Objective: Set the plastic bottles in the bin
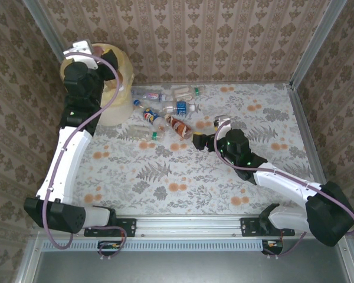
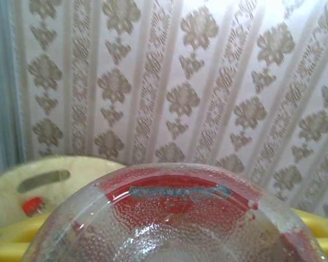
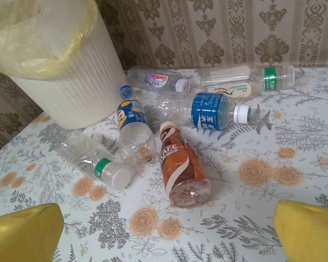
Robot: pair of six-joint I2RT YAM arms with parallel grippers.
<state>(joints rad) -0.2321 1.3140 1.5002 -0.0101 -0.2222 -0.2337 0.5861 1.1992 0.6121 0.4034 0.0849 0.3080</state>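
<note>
Bottle (image 2: 175, 218) clamped in left end effector (image 1: 89, 49) above bin (image 1: 123, 71); right end effector (image 3: 165, 232) gapes wide, empty

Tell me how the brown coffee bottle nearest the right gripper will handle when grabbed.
The brown coffee bottle looks empty, so probably light. It lies on its round side on the table, so a nudge may roll it. Its thin brown wall will likely dent under a squeeze.

- bin (image 3: 71, 82): round, ribbed, pale cream, standing upright at the far left.
- bottles (image 3: 180, 164): mostly clear, mostly capped, lying on their sides just beside it.
- red-labelled bottle (image 2: 175, 218): clear, over the bin's rim.
</note>
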